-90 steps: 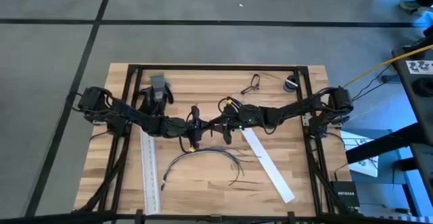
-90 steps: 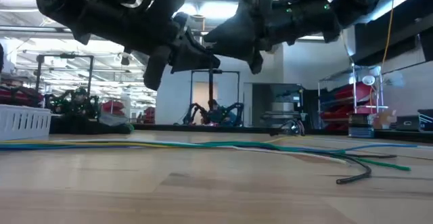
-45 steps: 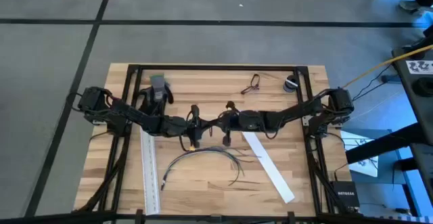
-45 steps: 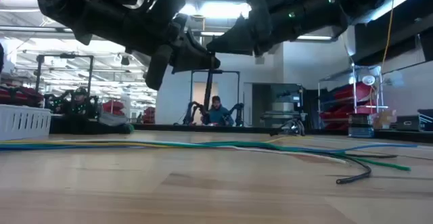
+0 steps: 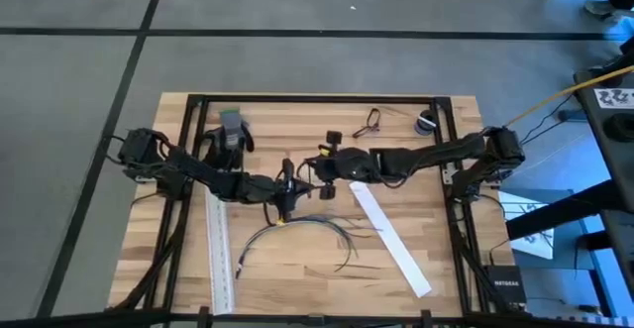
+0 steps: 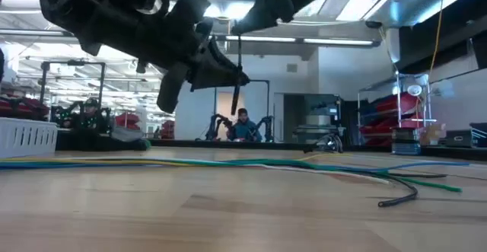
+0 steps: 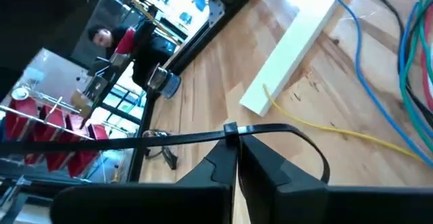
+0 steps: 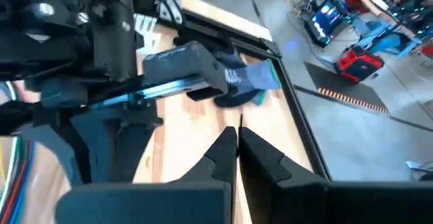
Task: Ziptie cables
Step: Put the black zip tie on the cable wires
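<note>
The cables (image 5: 297, 231) lie loose on the wooden table in a curved bunch. They look dark from above and show as green, blue, yellow and black strands in the low view (image 6: 304, 164). Above them my left gripper (image 5: 287, 184) is shut on a black zip tie (image 7: 230, 128). Its closed loop (image 7: 318, 153) holds nothing. My right gripper (image 5: 321, 167) stands higher and just to the right, shut (image 8: 238, 137), at the upper end of the tie's strap (image 6: 238, 62). My left gripper pinches the zip tie between its two fingertips just below the tie's head (image 7: 231, 137). The tie is clear of the table; its loop runs to one side and its long strap (image 7: 135, 138) to the other. My right gripper is shut on the strap's upper end (image 6: 239, 39). Its own fingers hide the spot. The strap runs straight down from it to my left gripper.
One white strip (image 5: 391, 231) lies slantwise right of the cables and another (image 5: 220, 249) runs along the left. A grey glove-like thing (image 5: 231, 125), a small tool (image 5: 369, 122) and a roll (image 5: 426, 122) lie at the far side. A black frame (image 5: 317, 98) rims the table.
My right gripper has risen and drawn back toward the table's far edge, away from my left gripper, with the strap now standing upright between the two. My left gripper has kept its place above the cables, which have not moved.
</note>
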You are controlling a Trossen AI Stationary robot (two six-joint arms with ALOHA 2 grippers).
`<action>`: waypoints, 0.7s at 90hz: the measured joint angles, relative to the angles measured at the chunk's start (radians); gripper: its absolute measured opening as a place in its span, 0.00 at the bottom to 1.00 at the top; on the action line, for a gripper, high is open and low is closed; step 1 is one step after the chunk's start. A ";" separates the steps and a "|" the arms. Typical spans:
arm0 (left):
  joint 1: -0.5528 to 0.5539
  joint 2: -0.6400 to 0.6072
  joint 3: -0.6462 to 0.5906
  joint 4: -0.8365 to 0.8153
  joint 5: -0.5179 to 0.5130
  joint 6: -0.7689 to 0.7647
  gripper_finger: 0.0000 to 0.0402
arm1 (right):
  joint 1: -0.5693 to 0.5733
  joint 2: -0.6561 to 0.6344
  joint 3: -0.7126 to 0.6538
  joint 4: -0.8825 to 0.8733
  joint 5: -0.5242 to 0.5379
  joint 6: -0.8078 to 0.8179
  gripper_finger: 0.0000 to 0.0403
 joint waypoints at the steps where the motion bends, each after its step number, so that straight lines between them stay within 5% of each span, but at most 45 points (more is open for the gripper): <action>1: -0.001 0.000 0.000 0.000 0.000 0.000 0.00 | 0.000 -0.001 0.003 -0.002 0.003 0.000 0.00; 63: -0.011 0.003 -0.001 -0.001 0.004 -0.001 0.00 | 0.000 -0.151 0.016 -0.066 0.084 0.050 0.00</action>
